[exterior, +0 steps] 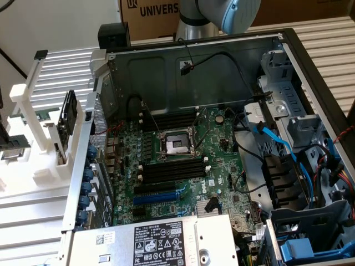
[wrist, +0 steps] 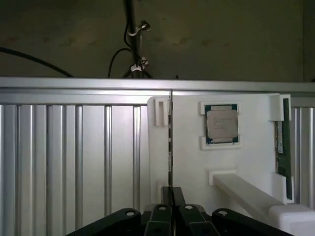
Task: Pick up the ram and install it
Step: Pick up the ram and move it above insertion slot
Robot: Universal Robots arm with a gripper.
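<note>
The ram (wrist: pixel 170 137) is held in the gripper above a holder (exterior: pixel 47 176) at the exterior view's left of the case (exterior: pixel 166 66).

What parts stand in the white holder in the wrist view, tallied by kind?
Processor chip: 1
Green ram stick: 1
Total: 2

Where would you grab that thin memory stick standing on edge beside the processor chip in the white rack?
Pinch the memory stick across its two flat faces, midway along, coming square onto the bare long edge that faces the wrist camera. The white rack clips its ends, leaving the middle free.
</note>
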